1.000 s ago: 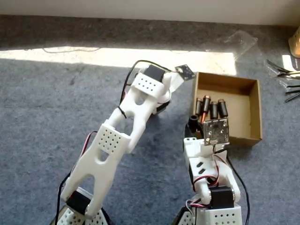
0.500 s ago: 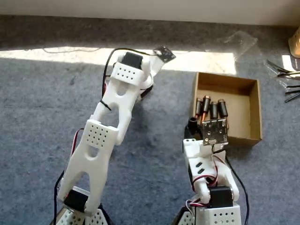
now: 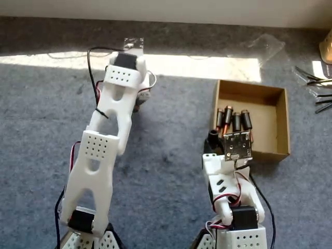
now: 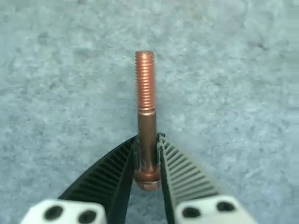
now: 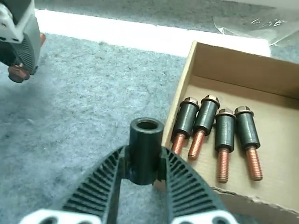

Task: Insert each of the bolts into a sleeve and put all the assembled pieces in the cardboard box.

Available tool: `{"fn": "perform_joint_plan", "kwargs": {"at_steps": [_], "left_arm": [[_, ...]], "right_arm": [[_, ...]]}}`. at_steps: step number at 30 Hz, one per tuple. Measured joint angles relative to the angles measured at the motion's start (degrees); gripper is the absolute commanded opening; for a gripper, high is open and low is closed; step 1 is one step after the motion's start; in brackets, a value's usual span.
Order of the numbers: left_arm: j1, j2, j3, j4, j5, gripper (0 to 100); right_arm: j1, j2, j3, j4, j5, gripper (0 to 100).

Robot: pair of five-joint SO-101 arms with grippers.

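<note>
Starting big: grey carpeted counter [image 3: 171, 150], sunlit strip along its far side. Left arm [image 3: 104, 140] stretched toward that strip, well apart from the cardboard box [image 3: 267, 104]. Box holds four assembled pieces [image 5: 217, 135] lying side by side. Right hand [image 5: 144, 150] just beside the box, clamped on an upright black sleeve [image 5: 145, 135]. Left hand [image 4: 147, 140] clamped on a copper bolt [image 4: 145, 88] near its head, threaded end sticking out over the carpet.
</note>
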Motion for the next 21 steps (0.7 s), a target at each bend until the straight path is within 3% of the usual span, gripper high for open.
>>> {"fn": "perform_joint_plan", "kwargs": {"at_steps": [7, 16, 21], "left_arm": [[-1.93, -3.16, 8.62, 0.09, 1.05, 1], [-1.85, -21.19, 28.92, 0.26, 0.7, 1], [-1.93, -28.92, 40.79, 0.26, -10.99, 1]], "right_arm": [[0.0, 0.0, 0.0, 0.0, 0.0, 0.5], [0.0, 0.0, 0.0, 0.0, 0.0, 0.5], [0.0, 0.0, 0.0, 0.0, 0.0, 0.5]]}}
